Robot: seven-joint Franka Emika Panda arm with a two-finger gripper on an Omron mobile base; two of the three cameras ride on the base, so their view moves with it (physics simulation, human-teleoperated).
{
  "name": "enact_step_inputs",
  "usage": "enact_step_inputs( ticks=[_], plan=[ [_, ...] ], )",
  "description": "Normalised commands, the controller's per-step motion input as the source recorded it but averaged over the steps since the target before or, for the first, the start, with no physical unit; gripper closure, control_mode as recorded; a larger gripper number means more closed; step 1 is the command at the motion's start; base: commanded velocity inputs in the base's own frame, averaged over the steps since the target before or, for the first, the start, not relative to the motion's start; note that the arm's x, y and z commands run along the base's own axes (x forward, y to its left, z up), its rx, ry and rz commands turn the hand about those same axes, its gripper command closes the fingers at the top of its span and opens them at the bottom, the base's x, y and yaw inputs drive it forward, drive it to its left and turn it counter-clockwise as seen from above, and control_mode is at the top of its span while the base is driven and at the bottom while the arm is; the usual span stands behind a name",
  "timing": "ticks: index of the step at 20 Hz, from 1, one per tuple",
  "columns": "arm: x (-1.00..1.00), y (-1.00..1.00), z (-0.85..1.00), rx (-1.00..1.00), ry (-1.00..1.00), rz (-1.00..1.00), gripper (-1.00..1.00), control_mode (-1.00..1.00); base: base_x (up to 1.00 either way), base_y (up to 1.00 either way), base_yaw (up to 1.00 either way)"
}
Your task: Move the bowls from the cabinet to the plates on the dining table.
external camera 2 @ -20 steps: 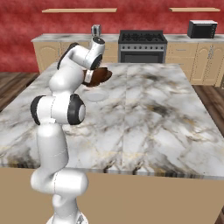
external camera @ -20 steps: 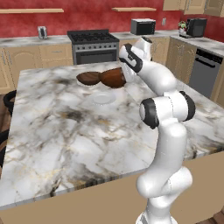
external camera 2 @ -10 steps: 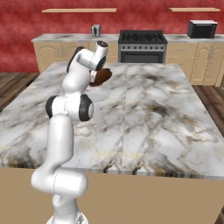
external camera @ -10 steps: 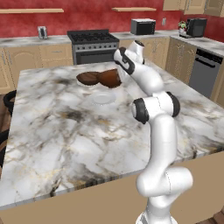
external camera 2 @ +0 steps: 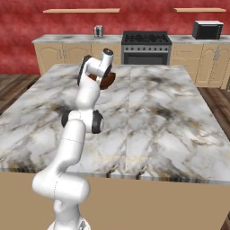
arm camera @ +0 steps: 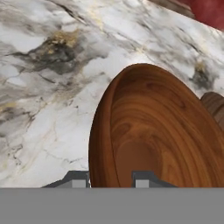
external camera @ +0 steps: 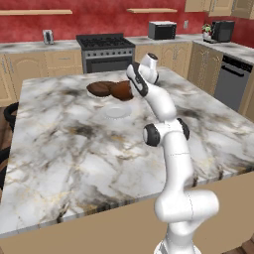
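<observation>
A glossy reddish-brown wood-grain bowl [arm camera: 162,131] is seen gripped by its rim in the robot's two-finger gripper [arm camera: 112,178], one small dark fingertip [arm camera: 78,178] set outside the wall and the other inside it, the jaws narrowed to little more than the rim's thickness. The bowl is held on edge, its hollow turned sideways, above the far part of the large white-grey marble dining table [external camera: 74,149]. In the left base view, the carried bowl [external camera: 121,90] is shown just beside a second, darker brown wooden bowl [external camera: 99,89], which sits further toward the table's far left edge, apparently already on its plate. A small pale round plate [external camera: 117,112] lies bare on the marble, on the robot's side of both bowls.

The step in hand is judged to be the placing of the second bowl, so the task appears well advanced. For a clean placement, the bowl would need to be brought back toward the robot over the bare plate, turned level so that its base faces down, and lowered until contact is made before the fingers are spread. The darker bowl is close enough that a sideways brush is to be guarded against; release while tilted could leave the bowl rolling off the plate.
</observation>
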Motion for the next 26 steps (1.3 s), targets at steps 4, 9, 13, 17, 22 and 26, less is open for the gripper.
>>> enact_step_inputs(
  ticks=[4, 9, 13, 17, 22, 26],
  plan=[
    [0.05, 0.05, 0.01, 0.00, 0.12, 0.00, 1.00, -1.00, 0.00, 0.00, 0.00],
    [-0.08, 0.13, 0.11, 0.00, 0.09, 0.00, 1.00, -1.00, 0.00, 0.00, 0.00],
    [-0.18, 0.14, 0.11, 0.00, 0.01, 0.00, 1.00, -1.00, 0.00, 0.00, 0.00],
    [-0.03, 0.02, 0.04, 0.00, 0.00, 0.00, 1.00, -1.00, 0.00, 0.00, 0.00],
    [-0.02, 0.01, -0.08, 0.00, 0.00, 0.00, 1.00, -1.00, 0.00, 0.00, 0.00],
    [0.00, 0.00, -0.24, 0.00, 0.00, 0.00, 1.00, -1.00, 0.00, 0.00, 0.00]
  ],
)
